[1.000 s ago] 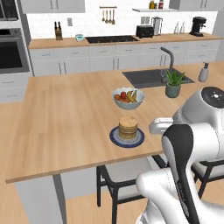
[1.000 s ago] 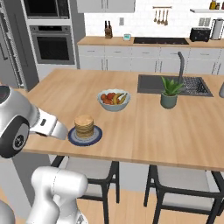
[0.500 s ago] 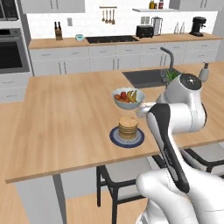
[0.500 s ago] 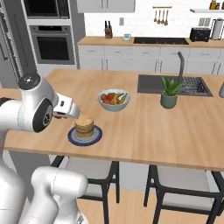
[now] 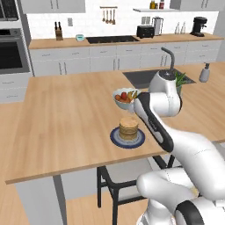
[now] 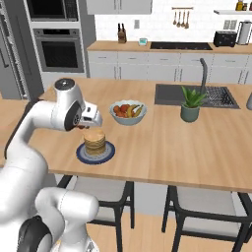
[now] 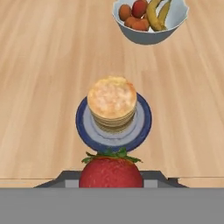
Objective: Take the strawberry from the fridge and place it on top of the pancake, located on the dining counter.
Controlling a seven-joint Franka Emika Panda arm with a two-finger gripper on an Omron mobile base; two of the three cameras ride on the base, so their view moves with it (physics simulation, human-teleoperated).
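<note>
The strawberry [image 7: 111, 172] sits at the bottom centre of the hand view, pinched in the gripper [image 7: 111, 176], with its green leaves pointing toward the plate. I judge it light, soft and easy to bruise, with a slightly slippery skin, so a gentle hold across its widest part, as it looks to be held here, seems right; a harder squeeze could crush it.

The pancake [image 7: 112, 103] is a short stack in the middle of the hand view, on a dark blue plate [image 7: 144, 127] on the dining counter [image 7: 39, 87]. The top of the stack looks flat but small, so I think the round berry could roll off if it is released off the centre or from too high.

In the right base view the gripper [image 6: 89, 118] hangs just to the upper left of the pancake [image 6: 94, 141], not yet over it. The fruit bowl [image 6: 127, 112] stands near behind the plate, toward the upper right of it, and the plant [image 6: 190, 103] and the sink [image 6: 197, 94] are well apart on the right. In my judgement nothing blocks the short way to the stack; only the bowl is close.
</note>
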